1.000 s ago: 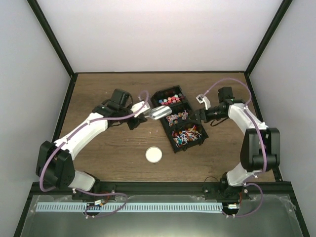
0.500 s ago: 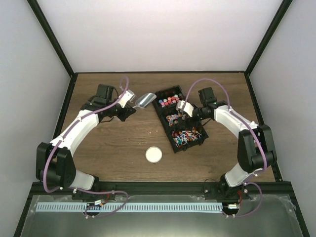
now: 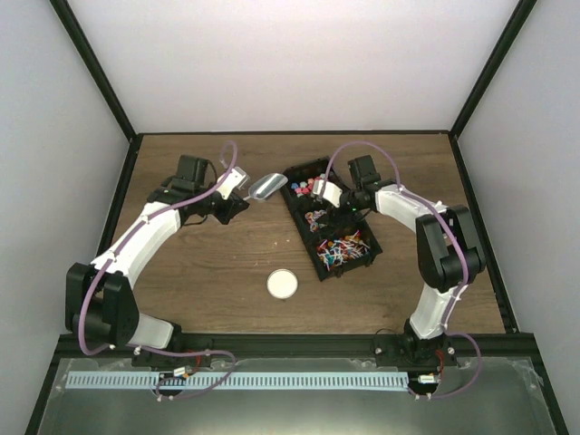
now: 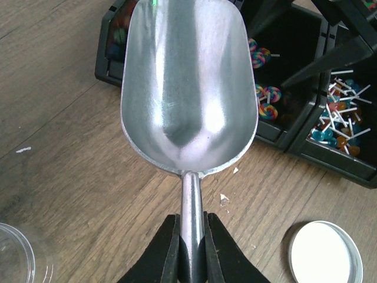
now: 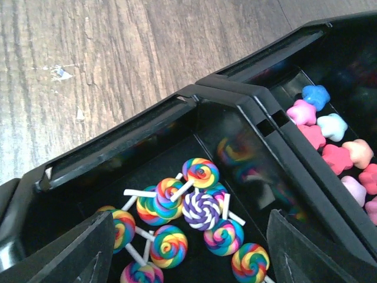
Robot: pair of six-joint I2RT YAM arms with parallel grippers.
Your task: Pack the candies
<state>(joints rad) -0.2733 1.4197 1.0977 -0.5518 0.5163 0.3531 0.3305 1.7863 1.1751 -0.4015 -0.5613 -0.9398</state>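
My left gripper (image 4: 191, 230) is clamped on the handle of the empty metal scoop (image 4: 188, 88), held just beside the black tray (image 5: 235, 100). My right gripper (image 5: 189, 227) stands apart over the tray's middle compartment, where swirled candies (image 5: 200, 206) lie. More fill the neighbouring compartments.

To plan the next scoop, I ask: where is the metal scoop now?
Top view: the metal scoop is just left of the far-left corner of the black tray, its handle clamped in the left gripper.
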